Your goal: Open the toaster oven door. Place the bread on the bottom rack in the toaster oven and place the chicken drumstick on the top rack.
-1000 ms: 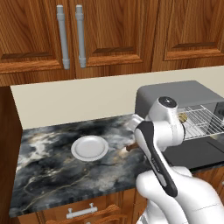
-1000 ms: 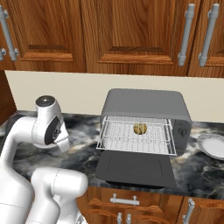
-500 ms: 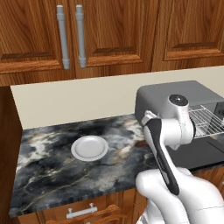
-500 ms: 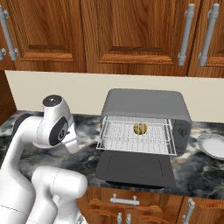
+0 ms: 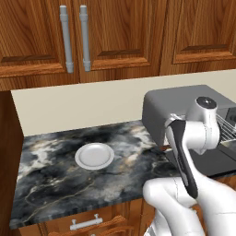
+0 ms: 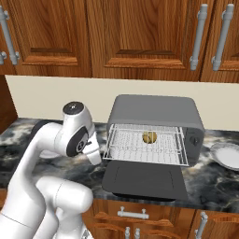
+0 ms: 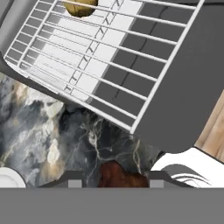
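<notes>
The toaster oven (image 6: 154, 109) stands open, and its door (image 6: 140, 179) lies flat out in front. A wire rack (image 6: 144, 148) is slid out over the door, and the bread (image 6: 149, 137) lies beneath it, on the lower rack, near the back. My gripper (image 6: 94, 156) hangs just left of the rack's front corner, above the counter. In the hand view the gripper (image 7: 114, 181) is shut on the chicken drumstick (image 7: 114, 170), a brown lump between the finger tips. That view also has the rack (image 7: 109, 57), the bread (image 7: 81, 6) and the door (image 7: 183, 87) ahead.
An empty white plate (image 5: 94, 156) sits on the dark marble counter (image 5: 55, 161), left of the oven (image 5: 170, 108). A second white plate (image 6: 226, 155) lies to the oven's right. Wooden wall cabinets (image 6: 140, 32) hang above, and drawers run below the counter's front edge.
The arm has swung right toward the oven, carrying the drumstick from over the counter to the rack's left front corner. Oven, rack and bread have not moved.
</notes>
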Motion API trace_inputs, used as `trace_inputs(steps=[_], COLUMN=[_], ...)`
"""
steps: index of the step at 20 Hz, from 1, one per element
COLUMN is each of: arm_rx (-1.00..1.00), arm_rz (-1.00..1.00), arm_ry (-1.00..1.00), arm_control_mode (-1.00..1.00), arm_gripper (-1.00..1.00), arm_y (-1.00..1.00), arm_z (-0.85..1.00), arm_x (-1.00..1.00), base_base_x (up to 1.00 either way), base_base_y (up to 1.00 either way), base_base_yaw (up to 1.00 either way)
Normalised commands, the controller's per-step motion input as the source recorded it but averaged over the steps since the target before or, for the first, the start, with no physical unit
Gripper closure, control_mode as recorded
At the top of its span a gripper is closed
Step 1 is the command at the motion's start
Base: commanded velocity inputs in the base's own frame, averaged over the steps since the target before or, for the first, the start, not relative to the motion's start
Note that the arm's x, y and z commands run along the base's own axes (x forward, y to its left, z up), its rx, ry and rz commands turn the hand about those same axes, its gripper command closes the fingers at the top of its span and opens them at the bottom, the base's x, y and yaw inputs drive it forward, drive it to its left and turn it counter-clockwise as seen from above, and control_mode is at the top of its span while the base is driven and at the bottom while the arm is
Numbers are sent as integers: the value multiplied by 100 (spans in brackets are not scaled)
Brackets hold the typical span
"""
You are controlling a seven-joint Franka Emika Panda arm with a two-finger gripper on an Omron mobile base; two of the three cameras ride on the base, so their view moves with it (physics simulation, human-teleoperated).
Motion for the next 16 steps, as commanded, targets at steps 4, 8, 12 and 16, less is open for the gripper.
trace_inputs(steps=[4,8,12,16], arm_rx=[0,-2,-5,-5], arm_rz=[0,0,0,0], arm_ry=[0,0,0,0], arm_control_mode=[-100,-100,-100,-100], arm_gripper=[100,100,100,100], arm_y=[-64,-58,-51,-45], arm_z=[8,8,6,3], arm_x=[9,16,17,26], base_base_x=[0,0,0,0], base_base_y=[0,0,0,0], base_base_yaw=[0,0,0,0])
